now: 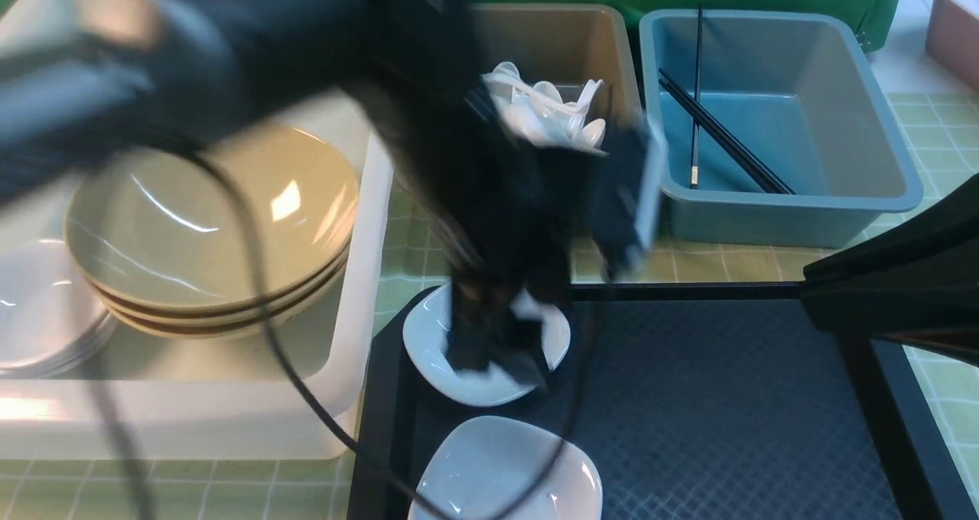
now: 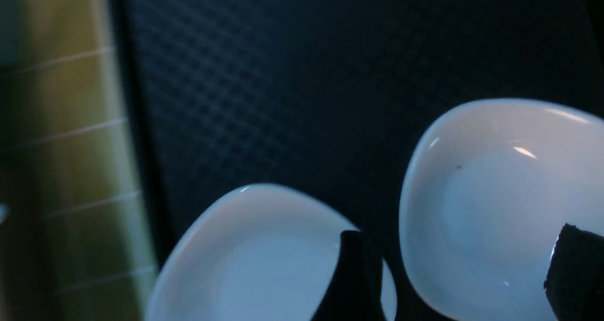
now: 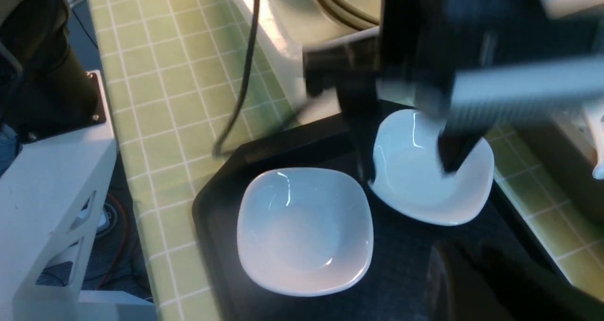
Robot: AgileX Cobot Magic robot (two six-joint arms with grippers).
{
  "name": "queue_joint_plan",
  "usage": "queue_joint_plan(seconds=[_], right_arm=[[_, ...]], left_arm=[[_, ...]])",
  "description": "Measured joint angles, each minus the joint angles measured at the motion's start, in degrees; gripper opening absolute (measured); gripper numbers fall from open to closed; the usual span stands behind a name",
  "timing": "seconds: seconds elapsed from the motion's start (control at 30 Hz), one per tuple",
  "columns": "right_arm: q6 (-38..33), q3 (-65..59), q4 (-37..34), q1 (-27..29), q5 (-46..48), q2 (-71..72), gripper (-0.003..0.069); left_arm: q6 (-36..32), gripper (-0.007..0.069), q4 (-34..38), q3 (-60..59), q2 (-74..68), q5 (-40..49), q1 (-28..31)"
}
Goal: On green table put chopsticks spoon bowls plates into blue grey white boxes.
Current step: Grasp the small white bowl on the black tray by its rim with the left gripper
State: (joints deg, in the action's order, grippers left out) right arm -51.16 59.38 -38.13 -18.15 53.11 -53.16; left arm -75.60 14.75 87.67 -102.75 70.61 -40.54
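Where the plate sits: far white dish [image 3: 424,198] on black tray [image 1: 726,398], beside its twin [image 3: 304,231].
Left gripper [image 3: 408,170]: jaws apart, above the dish, seemingly unclamped.
Right gripper [image 3: 476,283]: still, jaws shut.
Handling: glazed, stiff, slippery, chippable; pinch rim squarely.

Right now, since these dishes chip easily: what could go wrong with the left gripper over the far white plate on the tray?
1. The left gripper is above the far plate; that glossy, sloped rim may slip out when pinched.
2. One jaw may come down in the narrow gap beside the near plate, so it could knock that plate.
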Motion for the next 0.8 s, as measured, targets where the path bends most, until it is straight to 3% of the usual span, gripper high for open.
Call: queue_joint_plan(seconds=[0.17, 0.7, 0.8], right_arm=[[-0.54, 0.00, 0.00, 0.00, 0.00, 0.00, 0.0079], [-1.54, 0.00, 0.00, 0.00, 0.17, 0.00, 0.0090], [-1.54, 0.00, 0.00, 0.00, 0.58, 0.00, 0.0093]], left_arm=[[1.72, 0.0444, -4.51, 0.00, -6.13, -0.61, -3.95], [2.69, 0.0444, -2.63, 0.02, -15.13, -1.18, -4.13], [2.80, 0.0416, -2.19, 0.06, -16.83, -1.39, -4.13]])
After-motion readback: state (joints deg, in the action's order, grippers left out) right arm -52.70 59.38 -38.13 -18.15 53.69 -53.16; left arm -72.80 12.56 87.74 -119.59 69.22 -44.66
